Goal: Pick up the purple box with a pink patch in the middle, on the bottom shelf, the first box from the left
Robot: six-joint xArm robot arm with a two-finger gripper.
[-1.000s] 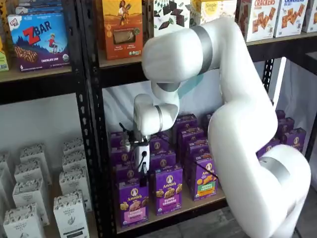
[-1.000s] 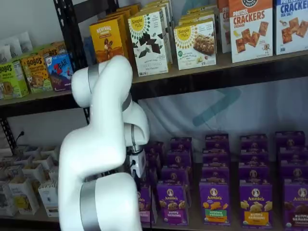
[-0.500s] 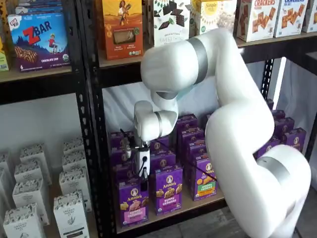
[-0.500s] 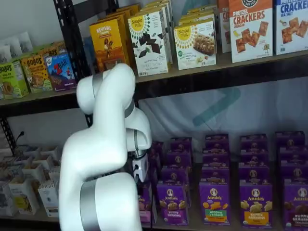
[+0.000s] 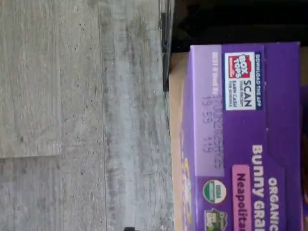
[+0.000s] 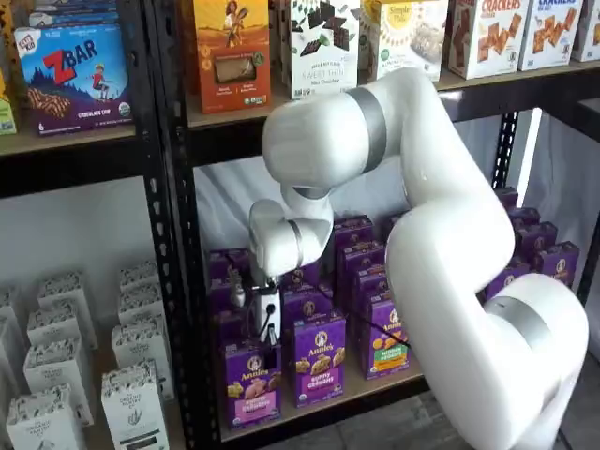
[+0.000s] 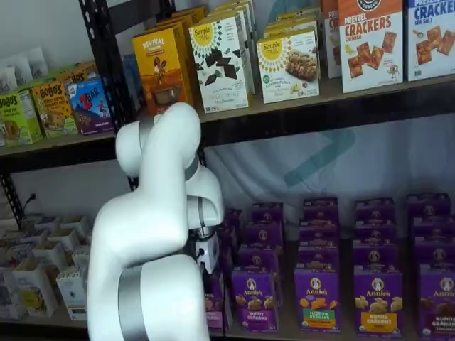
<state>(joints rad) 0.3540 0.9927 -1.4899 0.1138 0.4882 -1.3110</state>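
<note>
Purple box (image 6: 251, 382) stands beside a bunny-grahams carton (image 6: 320, 360), the end effector (image 6: 267, 349) spread wide above it.

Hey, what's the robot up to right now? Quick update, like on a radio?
Gripper just above the purple box, fingers side-on, nothing held. Box upright on the bottom shelf, untouched. Nothing in the way.

The purple box (image 6: 251, 384) stands at the front of the bottom shelf (image 6: 319, 405), leftmost in its row, the gripper (image 6: 266, 345) just above it.
</note>
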